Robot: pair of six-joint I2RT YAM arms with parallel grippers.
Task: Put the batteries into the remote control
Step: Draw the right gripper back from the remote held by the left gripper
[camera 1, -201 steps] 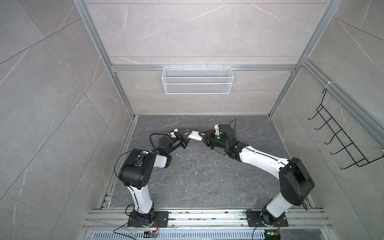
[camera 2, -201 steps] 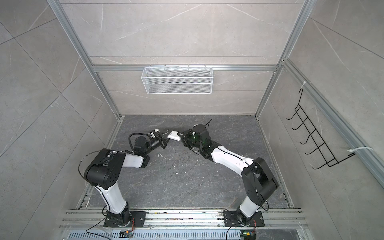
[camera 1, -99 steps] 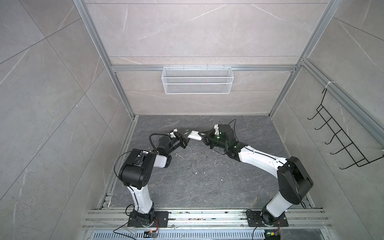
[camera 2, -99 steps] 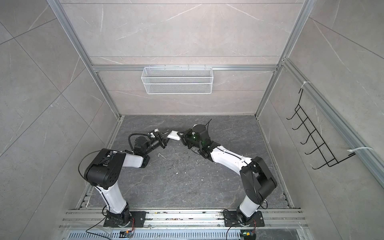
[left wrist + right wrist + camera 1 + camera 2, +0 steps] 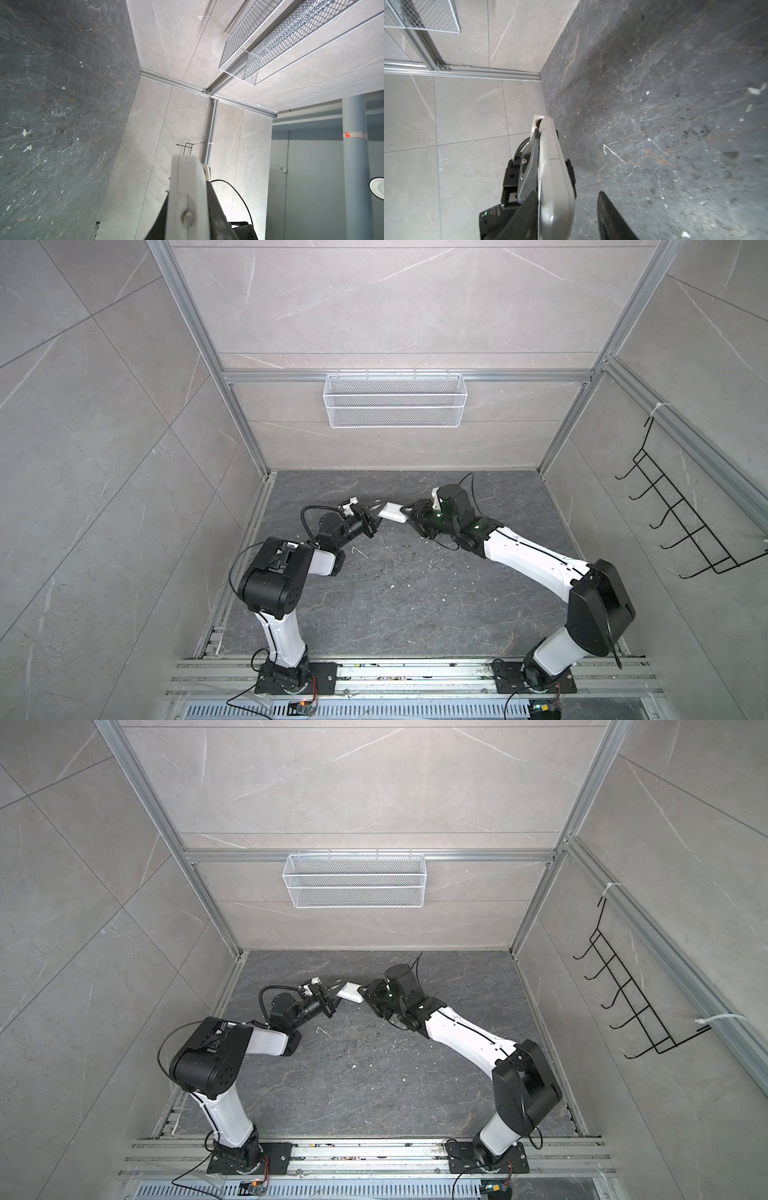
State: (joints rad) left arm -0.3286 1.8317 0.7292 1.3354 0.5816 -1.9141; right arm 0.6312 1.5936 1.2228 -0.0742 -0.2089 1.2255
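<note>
**Remote control aloft between both arms, batteries out of sight**

The white oblong plastic remote control (image 5: 392, 512) is hanging clear of the dark grey stone-look bench (image 5: 395, 597), toward the bench's 12 o'clock, and is showing edge-on in both wrist views. The left gripper (image 5: 375, 520), at the remote control's 8 o'clock, is clamping one end, jaws together on the plastic. The right gripper (image 5: 566, 195), at its 3 o'clock, is standing apart around the other end: one finger (image 5: 525, 212) is lying against a face, while the other is leaving a clear gap. The small dark cylindrical batteries are not showing in any view, neither on the bench nor in a gripper. I am judging that they are either sitting inside already or not yet fetched, and the pictures are not settling which.
</note>
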